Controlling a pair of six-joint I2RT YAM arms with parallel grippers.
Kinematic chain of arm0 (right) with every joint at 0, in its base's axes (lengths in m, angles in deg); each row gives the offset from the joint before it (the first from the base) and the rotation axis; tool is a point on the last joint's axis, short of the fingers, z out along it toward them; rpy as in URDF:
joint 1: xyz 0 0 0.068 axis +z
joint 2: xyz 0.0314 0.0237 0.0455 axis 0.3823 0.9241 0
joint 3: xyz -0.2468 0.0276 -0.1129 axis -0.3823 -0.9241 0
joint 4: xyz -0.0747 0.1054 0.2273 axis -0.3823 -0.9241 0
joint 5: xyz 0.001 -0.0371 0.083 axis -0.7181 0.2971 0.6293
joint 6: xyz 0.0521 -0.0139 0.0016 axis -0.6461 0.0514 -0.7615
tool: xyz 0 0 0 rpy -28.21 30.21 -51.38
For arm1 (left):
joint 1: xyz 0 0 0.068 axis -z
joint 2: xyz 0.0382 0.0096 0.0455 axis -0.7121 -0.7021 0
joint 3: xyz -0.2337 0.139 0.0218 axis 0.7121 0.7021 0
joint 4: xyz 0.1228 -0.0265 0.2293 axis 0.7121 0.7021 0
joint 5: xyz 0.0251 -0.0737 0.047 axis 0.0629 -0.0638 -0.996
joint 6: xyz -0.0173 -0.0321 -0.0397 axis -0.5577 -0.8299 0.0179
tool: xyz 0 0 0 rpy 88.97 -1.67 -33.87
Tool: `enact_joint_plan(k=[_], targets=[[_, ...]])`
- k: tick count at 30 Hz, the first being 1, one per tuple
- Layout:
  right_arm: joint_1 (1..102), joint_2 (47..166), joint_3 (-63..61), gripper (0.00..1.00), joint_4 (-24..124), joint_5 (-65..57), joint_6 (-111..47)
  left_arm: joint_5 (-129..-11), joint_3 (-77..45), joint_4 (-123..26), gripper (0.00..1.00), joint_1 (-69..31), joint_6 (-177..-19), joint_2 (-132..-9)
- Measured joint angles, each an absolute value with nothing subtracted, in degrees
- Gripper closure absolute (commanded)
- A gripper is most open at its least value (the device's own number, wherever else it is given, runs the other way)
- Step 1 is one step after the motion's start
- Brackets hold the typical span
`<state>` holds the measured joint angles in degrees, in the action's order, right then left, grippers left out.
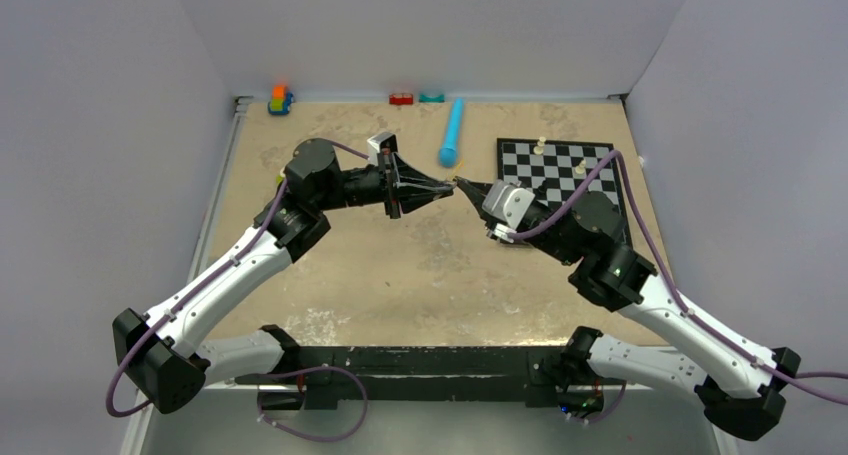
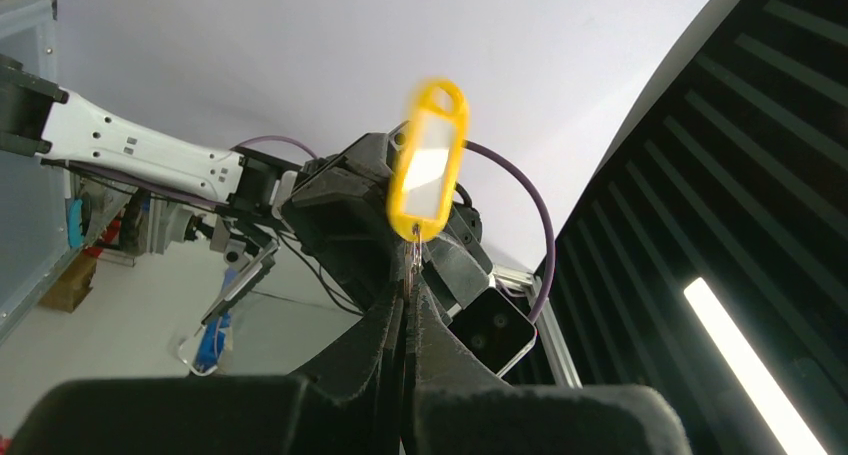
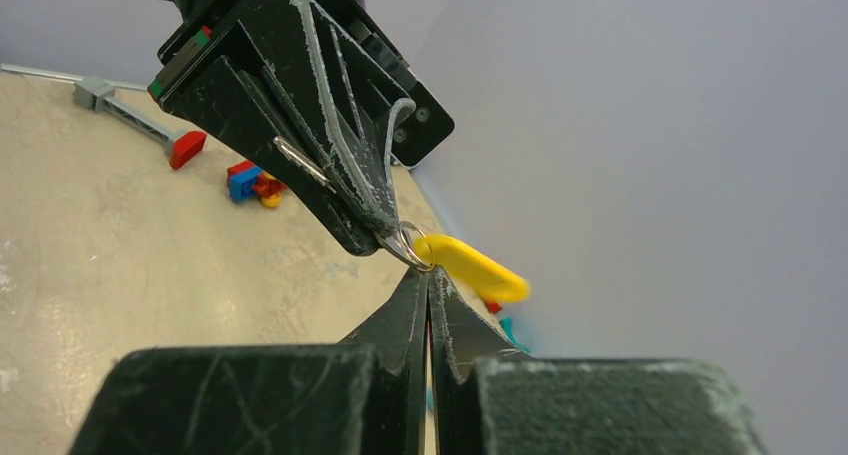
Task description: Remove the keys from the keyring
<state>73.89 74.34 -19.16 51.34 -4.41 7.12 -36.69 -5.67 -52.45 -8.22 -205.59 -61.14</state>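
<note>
Where they meet midair, left jaws and right jaws both pinch the yellow-tagged keyring [image 3: 406,244].

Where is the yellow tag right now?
The yellow tag is up in the air, on the keyring where the left gripper and right gripper meet tip to tip, left of the chessboard.

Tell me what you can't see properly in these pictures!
Keys: none made out; in the top view the spot where the left end effector and right end effector meet is too small.
Yellow tag: blurred in both wrist views.
Keyring: partly hidden behind the left end effector, right wrist view.
</note>
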Motion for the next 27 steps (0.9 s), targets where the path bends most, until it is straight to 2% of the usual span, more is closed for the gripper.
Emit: enact_joint_plan(k=[2,5,8,27], targets=[[73.9,74.3,-19.2,0.99,51.3,-4.4,7.1,-36.7,-5.7,-52.5,1.0,-8.2,-205.6,-61.1],[73.9,74.3,-19.2,0.82,51.3,-4.5,7.0,-36.7,-5.7,-52.5,1.0,-8.2,-205.6,-61.1],[73.9,73.8,-19.2,0.74,51.1,-4.6,7.1,-36.7,-5.7,-52.4,1.0,-8.2,-205.6,-61.1],[73.9,74.1,-18.7,0.75,51.0,-4.4,7.1,-36.7,-5.7,-52.8,1.0,-8.2,-205.6,-61.1]])
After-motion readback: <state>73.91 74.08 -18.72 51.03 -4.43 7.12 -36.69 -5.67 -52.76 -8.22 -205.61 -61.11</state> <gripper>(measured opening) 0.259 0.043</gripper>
